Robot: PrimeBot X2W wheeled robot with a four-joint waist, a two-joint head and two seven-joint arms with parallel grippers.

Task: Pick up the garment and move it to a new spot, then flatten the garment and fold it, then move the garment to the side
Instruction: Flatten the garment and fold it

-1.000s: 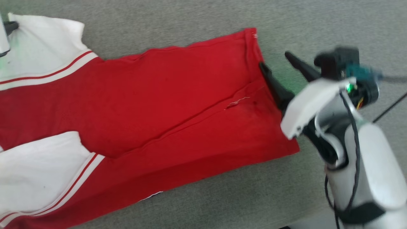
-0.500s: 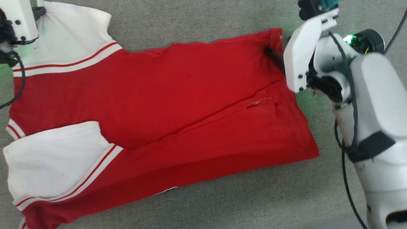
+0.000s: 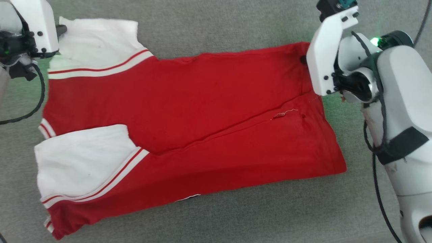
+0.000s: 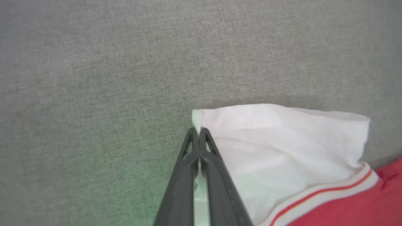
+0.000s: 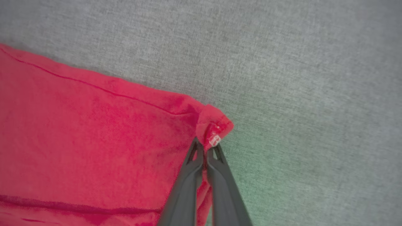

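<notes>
Grey woven fabric [image 3: 219,27] with a fine, slightly fuzzy weave covers the whole work surface, and the garment [image 3: 189,111] lies spread flat across the middle of the head view, running from the left of the frame to the right. Its body is soft, thin red cloth; one white sleeve [image 3: 98,37] sits at the upper left and another at the lower left, each edged by red-and-white striped trim [image 3: 101,69]. A long diagonal fold ridge [image 3: 216,133] crosses the red body toward the right, and a loose pale thread [image 3: 285,114] curls on it. In the left wrist view the left gripper [image 4: 198,131] has its two dark fingers pressed together on the corner of the upper sleeve, a tip of white cloth poking past them. In the right wrist view the right gripper [image 5: 205,150] is clenched on the bunched red hem corner, just beside a small white tag [image 5: 214,139] whose marking is too small to read. In the head view the white wrist housing [image 3: 325,57] at the upper right covers that pinched corner and most of the fingers, with a green light [image 3: 374,41] glowing behind it and a black cable [image 3: 371,189] trailing down the pale forearm; a similar housing at the upper left hides the gripped sleeve edge
</notes>
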